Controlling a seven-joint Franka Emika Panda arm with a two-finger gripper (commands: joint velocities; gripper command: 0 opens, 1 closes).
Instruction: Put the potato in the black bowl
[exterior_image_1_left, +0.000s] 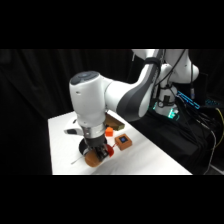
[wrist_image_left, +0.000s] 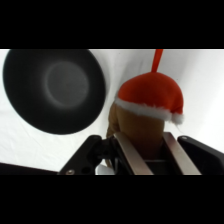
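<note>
Round matte black bowl (wrist_image_left: 54, 90) open, hollow bare, nothing over it in wrist view. Tan-brown potato with red, white-trimmed cap (wrist_image_left: 145, 112) sits between two metal fingers (wrist_image_left: 131, 155), just beside bowl rim, blocking that side. In side view, small orange cube (exterior_image_1_left: 109, 132) and square orange-brown block with dark top (exterior_image_1_left: 122, 142) stand close beside gripper (exterior_image_1_left: 96, 154). White table (exterior_image_1_left: 150, 160) bare beyond block toward near right edge.
</note>
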